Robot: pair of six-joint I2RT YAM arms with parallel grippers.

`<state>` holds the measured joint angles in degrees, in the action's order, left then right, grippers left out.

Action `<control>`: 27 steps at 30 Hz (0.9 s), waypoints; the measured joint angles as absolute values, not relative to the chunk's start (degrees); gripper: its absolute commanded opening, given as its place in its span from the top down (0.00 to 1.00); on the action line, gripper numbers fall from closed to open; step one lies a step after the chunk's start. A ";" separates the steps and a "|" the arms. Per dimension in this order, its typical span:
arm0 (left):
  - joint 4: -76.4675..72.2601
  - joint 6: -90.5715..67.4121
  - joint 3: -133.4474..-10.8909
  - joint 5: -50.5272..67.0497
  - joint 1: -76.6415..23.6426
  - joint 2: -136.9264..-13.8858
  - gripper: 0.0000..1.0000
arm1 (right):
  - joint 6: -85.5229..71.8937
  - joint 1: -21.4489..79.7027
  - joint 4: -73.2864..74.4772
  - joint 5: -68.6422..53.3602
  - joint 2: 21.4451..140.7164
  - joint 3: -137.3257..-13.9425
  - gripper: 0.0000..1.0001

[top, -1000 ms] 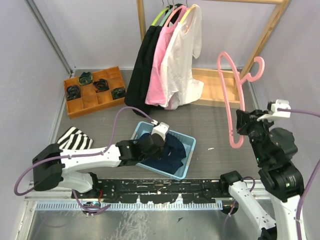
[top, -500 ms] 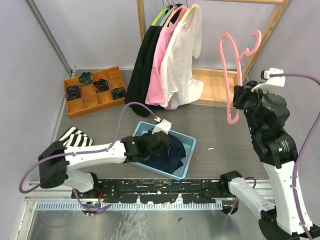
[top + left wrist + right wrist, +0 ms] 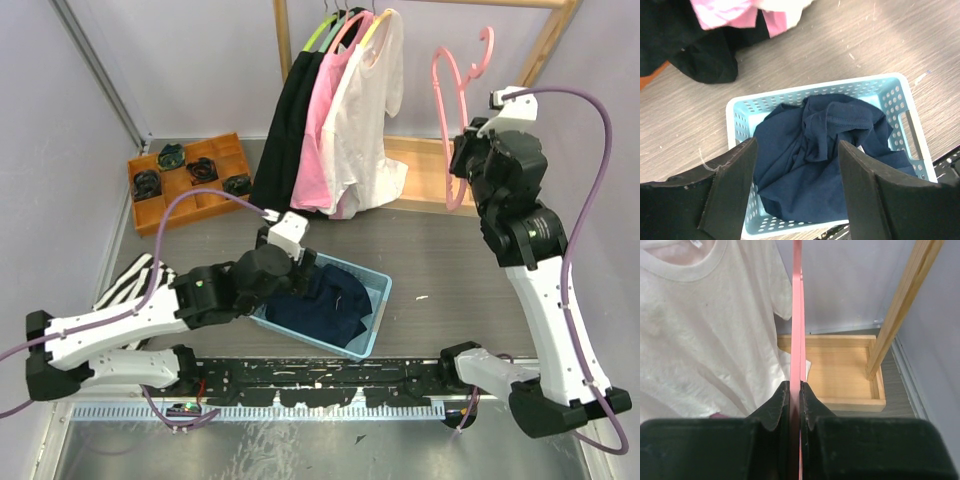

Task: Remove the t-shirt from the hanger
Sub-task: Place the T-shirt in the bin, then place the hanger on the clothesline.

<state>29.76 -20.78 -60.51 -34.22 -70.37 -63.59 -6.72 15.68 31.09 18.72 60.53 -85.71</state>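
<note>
A crumpled navy t-shirt [image 3: 325, 305] lies in the light blue basket [image 3: 378, 285]. My left gripper [image 3: 278, 268] hovers just above the basket's left end. In the left wrist view this gripper [image 3: 796, 147] is open, and between its fingers I see only the t-shirt [image 3: 835, 120] in the basket [image 3: 735, 107] below. A bare pink hanger [image 3: 445, 100] is held high at the right with my right gripper [image 3: 465, 170] shut on its lower bar. In the right wrist view the jaws of that gripper [image 3: 795, 385] pinch the hanger [image 3: 798, 315] edge-on.
Black, pink and white shirts [image 3: 365, 100] hang on a wooden rack [image 3: 545, 45] at the back, its wooden base [image 3: 420, 175] just left of the right gripper. An orange compartment tray [image 3: 190, 180] sits back left. A striped cloth [image 3: 130, 280] lies at the left.
My left gripper opened, let go of the navy t-shirt in the basket and rose back to the left. My right arm lifted the pink hanger higher and farther back toward the rack.
</note>
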 measured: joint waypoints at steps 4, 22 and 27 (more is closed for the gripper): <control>27.29 -19.25 -57.93 -35.29 -70.39 -57.21 0.02 | -5.43 15.03 29.91 18.70 64.14 -90.19 0.99; 20.91 -16.43 -52.82 -38.20 -70.39 -48.86 0.02 | -4.64 3.88 27.42 6.39 76.60 -102.74 0.99; 20.40 -16.01 -52.82 -38.98 -70.39 -48.75 0.02 | -5.50 -0.51 27.42 2.00 78.96 -105.32 1.00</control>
